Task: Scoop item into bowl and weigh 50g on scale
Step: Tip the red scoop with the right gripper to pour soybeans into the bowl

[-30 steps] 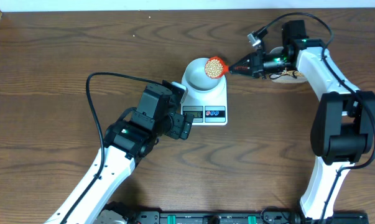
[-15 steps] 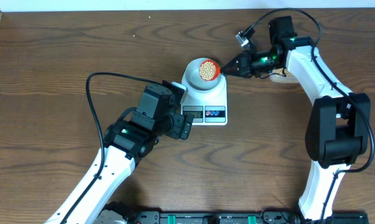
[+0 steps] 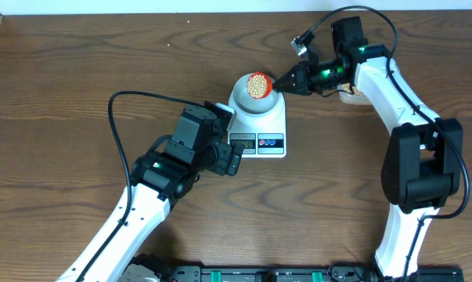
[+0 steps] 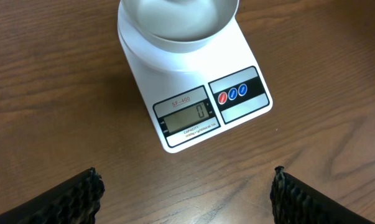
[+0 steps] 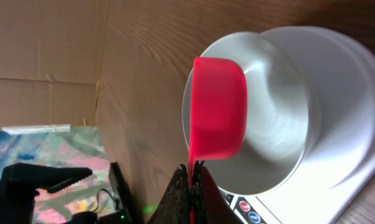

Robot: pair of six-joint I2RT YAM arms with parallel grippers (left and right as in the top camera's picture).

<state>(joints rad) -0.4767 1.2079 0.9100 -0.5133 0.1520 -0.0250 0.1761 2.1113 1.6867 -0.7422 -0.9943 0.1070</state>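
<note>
My right tool (image 3: 292, 80) is pinched tight on the thin handle of the red scoop (image 5: 218, 106). The scoop is full of beans (image 3: 257, 84). It hangs over the far edge of the bowl (image 3: 245, 103).

The bowl sits on the back part of the white scale (image 3: 271, 125) and is about as wide as the scale. The little screen (image 4: 186, 116) shows a zero.

Bare brown bench (image 3: 79, 70) lies all around the scale, with lots of room on the left and at the front right.

My right arm comes in from the right side, bends at the elbow and reaches sideways to the bowl. My left arm comes up from the near left corner. My left tool (image 4: 187, 193) is wide open and holds nothing. It points down at the bench just in front of the scale.
</note>
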